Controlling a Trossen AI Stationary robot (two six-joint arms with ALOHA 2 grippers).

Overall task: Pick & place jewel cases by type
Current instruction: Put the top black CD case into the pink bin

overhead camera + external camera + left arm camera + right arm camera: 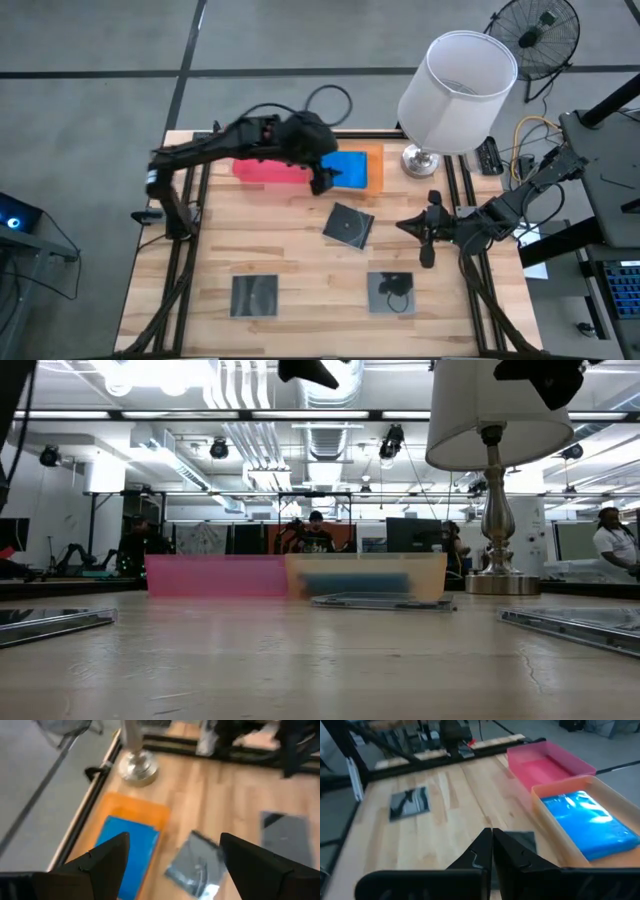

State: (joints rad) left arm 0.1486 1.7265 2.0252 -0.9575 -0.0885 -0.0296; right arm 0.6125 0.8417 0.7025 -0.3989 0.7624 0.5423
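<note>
Left tool (322, 180): partly open, empty — above the orange tray (374, 168)
Right tool (425, 232): closed, empty
Lamp (455, 85): beside tray
Dark case (349, 225): on desk (300, 260)

We see a pale wooden counter (300, 255) on a grey concrete floor (90, 60). A white-shaded lamp (455, 85) on a chrome base stands at its far edge, with a pedestal fan (535, 30) behind. Beyond are ceiling ducts (330, 440), spotlights, and people (612, 540) at benches.
</note>
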